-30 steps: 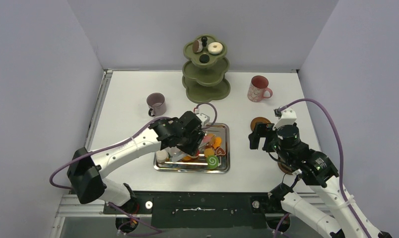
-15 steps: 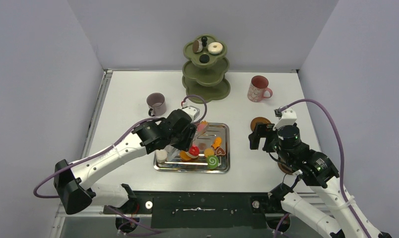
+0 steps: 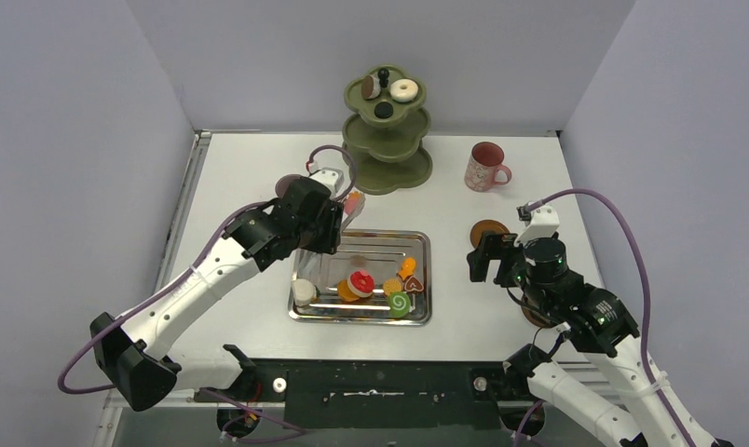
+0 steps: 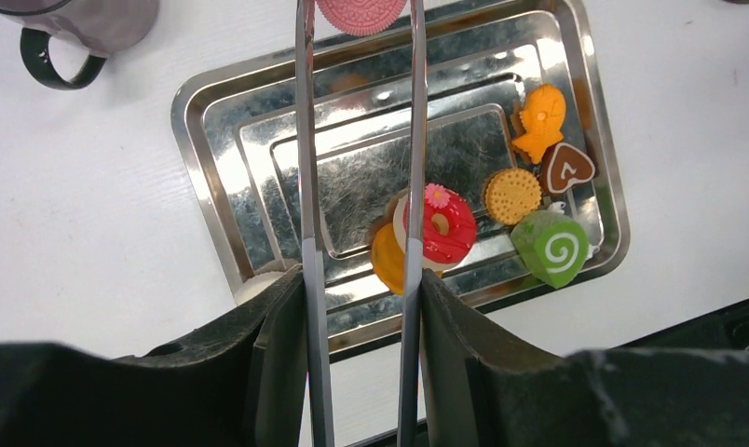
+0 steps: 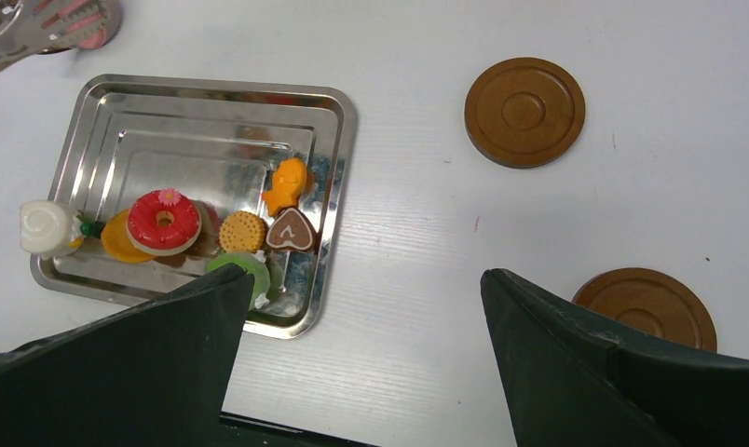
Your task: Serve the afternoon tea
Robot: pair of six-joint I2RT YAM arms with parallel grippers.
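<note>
pink macaron (image 4: 361, 11): scalloped edge, dotted face, pinched in tongs (image 4: 304, 186) | left fingers (image 4: 268, 363): clamping tongs | right fingers (image 5: 166, 354): spread

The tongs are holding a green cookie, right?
Not quite. The cookie held in the tongs is pink, not green. The left wrist view shows it.

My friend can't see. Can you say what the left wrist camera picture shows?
The left gripper holds metal tongs that pinch a pink cookie at their tips, over a shiny steel tray. In the tray lie a red donut, a green swirl roll and other small sweets; a mauve mug stands beside it.
</note>
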